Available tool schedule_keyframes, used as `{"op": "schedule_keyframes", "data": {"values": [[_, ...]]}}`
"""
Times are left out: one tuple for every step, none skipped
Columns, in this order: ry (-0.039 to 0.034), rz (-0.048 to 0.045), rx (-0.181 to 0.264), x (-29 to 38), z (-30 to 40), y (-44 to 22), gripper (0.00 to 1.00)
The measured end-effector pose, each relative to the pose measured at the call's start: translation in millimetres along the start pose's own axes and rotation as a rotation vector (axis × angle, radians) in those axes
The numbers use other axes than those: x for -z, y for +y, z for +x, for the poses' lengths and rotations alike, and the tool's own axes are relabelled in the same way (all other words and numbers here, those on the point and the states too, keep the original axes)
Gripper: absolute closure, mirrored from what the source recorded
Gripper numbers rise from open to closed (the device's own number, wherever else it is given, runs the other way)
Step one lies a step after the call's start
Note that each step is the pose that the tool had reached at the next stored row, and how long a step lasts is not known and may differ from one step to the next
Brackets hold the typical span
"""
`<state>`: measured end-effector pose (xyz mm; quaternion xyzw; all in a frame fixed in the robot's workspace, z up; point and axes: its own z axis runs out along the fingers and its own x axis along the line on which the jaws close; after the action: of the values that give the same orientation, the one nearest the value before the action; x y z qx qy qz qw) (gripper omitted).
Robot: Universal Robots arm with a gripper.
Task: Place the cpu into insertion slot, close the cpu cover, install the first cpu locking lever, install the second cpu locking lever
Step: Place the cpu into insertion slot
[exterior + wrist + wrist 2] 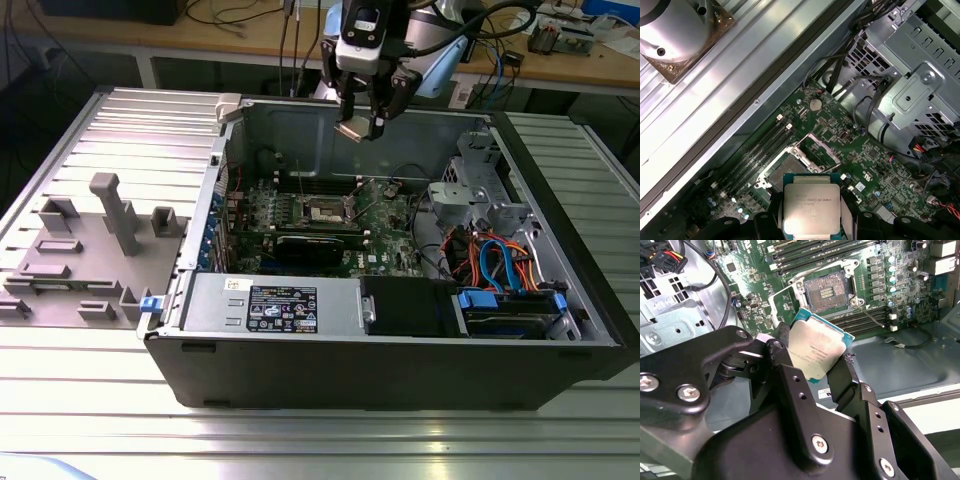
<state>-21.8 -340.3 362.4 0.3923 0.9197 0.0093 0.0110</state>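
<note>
The gripper pinches the chip by two opposite edges, high above the open computer case. The empty socket lies well below the fingers, seemingly not quite straight beneath.

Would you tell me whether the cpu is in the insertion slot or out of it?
Out. The gripper holds the cpu in the air, and the insertion slot below it lies bare.
</note>
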Motion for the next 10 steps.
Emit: {"op": "schedule_keyframes", "data": {"values": [[0.0,0.0,0.0,0.0,0.0,0.0,0.46],[0.0,0.0,0.0,0.0,0.0,0.0,0.46],[0.0,0.0,0.0,0.0,0.0,0.0,0.46],[0.0,0.0,0.0,0.0,0.0,0.0,0.46],[0.0,0.0,0.0,0.0,0.0,0.0,0.46],[0.0,0.0,-0.002,0.0,0.0,0.0,0.46],[-0.0001,0.0001,-0.004,0.0,0.0,0.0,0.46],[-0.0003,0.0001,-0.008,0.0,0.0,0.0,0.46],[-0.0004,0.0001,-0.014,-0.1,0.0,0.0,0.46],[-0.0005,0.0002,-0.02,-0.1,0.0,0.0,0.46]]}}
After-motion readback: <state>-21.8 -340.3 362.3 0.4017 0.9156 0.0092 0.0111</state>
